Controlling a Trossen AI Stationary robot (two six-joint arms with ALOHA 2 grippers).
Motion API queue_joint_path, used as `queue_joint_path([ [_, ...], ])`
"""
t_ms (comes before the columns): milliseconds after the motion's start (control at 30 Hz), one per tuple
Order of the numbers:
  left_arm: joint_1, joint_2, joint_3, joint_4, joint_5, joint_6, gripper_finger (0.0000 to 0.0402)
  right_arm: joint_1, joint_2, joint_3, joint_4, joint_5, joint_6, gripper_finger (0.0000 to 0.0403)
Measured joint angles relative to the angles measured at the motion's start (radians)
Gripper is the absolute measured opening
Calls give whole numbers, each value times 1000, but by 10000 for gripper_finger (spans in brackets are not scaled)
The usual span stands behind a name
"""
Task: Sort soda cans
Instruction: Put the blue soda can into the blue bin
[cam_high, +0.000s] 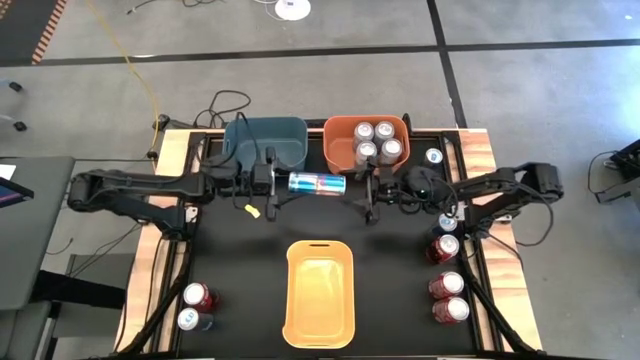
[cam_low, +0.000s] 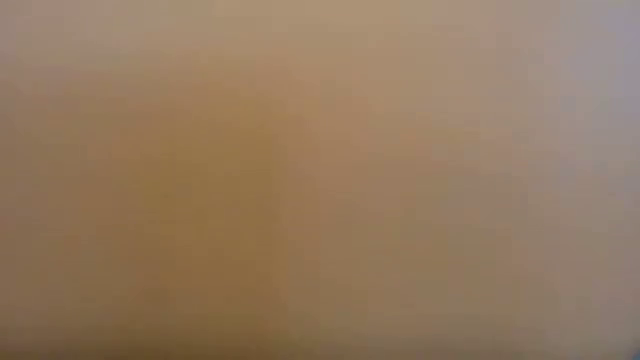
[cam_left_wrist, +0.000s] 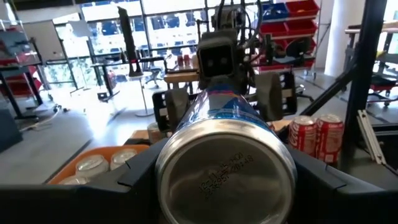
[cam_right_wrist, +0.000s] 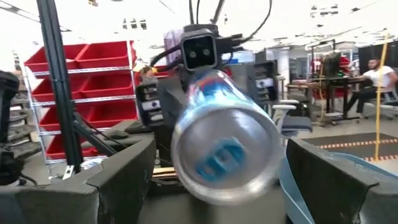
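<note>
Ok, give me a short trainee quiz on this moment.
1. True or false: the left fingers grip the blue can.
2. How many cans sit in the orange bin?
3. The gripped can is: A upright on the table; B on its side, in the air; C in the blue bin.
Key: 1 true; 2 four; 3 B.

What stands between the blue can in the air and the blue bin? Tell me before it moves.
Nothing visible. The left gripper holds the blue can sideways above the table, and the blue bin lies just beyond with open space between. The right gripper is open around the can's other end, on the side away from the bin.
</note>
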Motion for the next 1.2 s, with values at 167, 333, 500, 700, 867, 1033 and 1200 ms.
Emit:
queue_joint_path([
  [167, 0, 16, 0, -9, 1, 0, 240, 0, 2, 14, -31, -10, 23, 352],
  [333, 0, 14, 0, -7, -1, 0, 241, 0, -2, 13, -50, -9, 23, 263],
  [500, 1, 13, 0, -36, -7, 5, 241, -9, -3, 13, -85, -8, 7, 220],
  [700, 1, 12, 2, -211, -30, 49, 259, -42, -61, 87, -414, -18, -64, 220],
  [867, 0, 10, 2, -332, -57, 79, 283, -51, -80, 220, -772, -16, -147, 230],
  [1033, 0, 11, 2, -354, -54, 36, 304, -51, -74, 339, -1015, -8, -216, 227],
  [1200, 0, 11, 22, -353, -34, 11, 324, -53, -12, 490, -1223, -2, -255, 227],
])
